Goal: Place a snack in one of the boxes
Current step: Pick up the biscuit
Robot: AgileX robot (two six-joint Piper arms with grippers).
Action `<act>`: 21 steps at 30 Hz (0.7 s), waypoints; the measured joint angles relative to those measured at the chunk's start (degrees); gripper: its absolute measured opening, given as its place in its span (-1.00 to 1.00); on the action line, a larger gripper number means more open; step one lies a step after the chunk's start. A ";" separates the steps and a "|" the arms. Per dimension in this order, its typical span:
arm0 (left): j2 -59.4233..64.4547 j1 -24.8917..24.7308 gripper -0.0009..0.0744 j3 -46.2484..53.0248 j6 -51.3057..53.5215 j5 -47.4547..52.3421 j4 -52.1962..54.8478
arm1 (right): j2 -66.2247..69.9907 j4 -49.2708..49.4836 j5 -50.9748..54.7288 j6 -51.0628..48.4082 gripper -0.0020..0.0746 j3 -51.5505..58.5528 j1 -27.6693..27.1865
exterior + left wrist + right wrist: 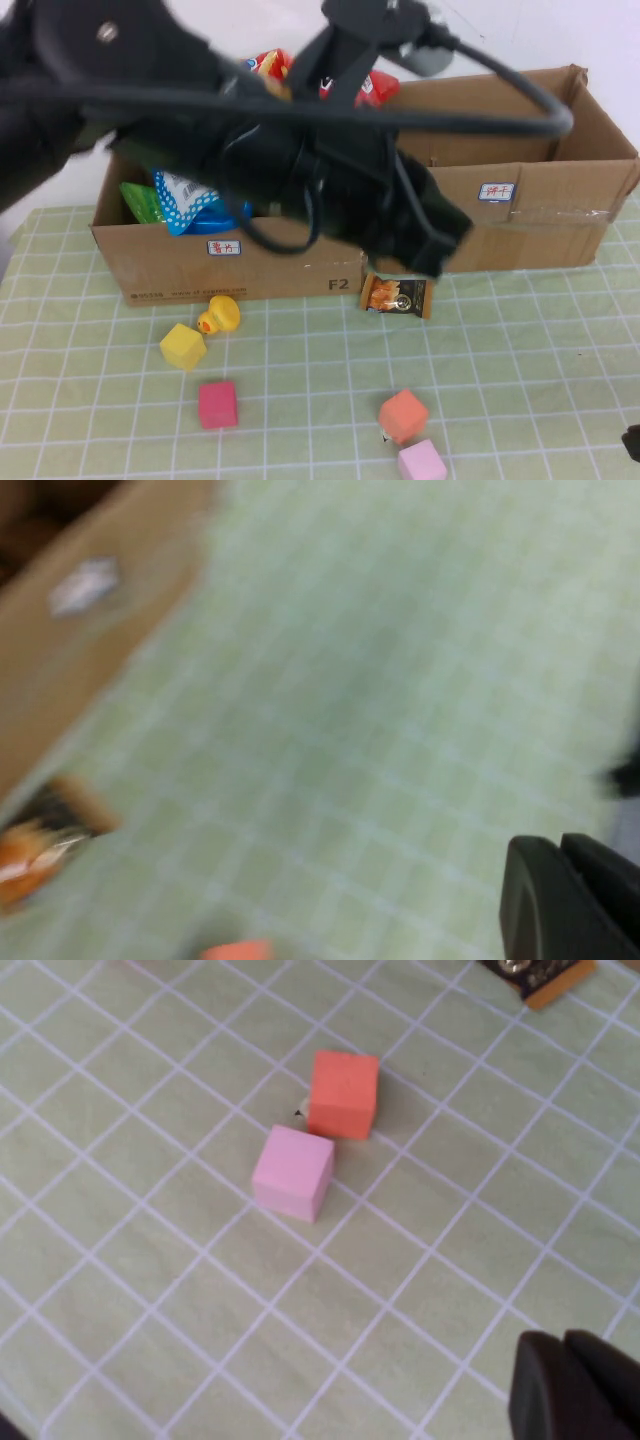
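Note:
A brown and orange snack packet point(397, 296) lies on the mat against the front of the boxes, near where they meet. It shows blurred in the left wrist view as the snack packet point(40, 845). The left cardboard box point(170, 265) holds blue, green and red snack bags point(190, 203). The right cardboard box point(540, 215) shows no contents. My left gripper point(432, 262) hangs high above the mat, apart from the packet; the left gripper point(555, 845) is shut with nothing in it. At the table's near right edge my right gripper point(632, 442) hangs well above the table, and the right gripper point(563, 1345) is shut and empty.
On the green checked mat lie a yellow cube point(183, 347), a yellow duck point(218, 316), a magenta cube point(217, 404), an orange cube point(403, 415) and a pink cube point(421, 462). The left arm and its cables hide much of the left box.

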 joint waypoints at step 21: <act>-28.08 0.00 -0.98 38.83 21.53 -5.81 -16.38 | 21.40 2.37 -12.36 -13.87 -0.89 -9.36 1.36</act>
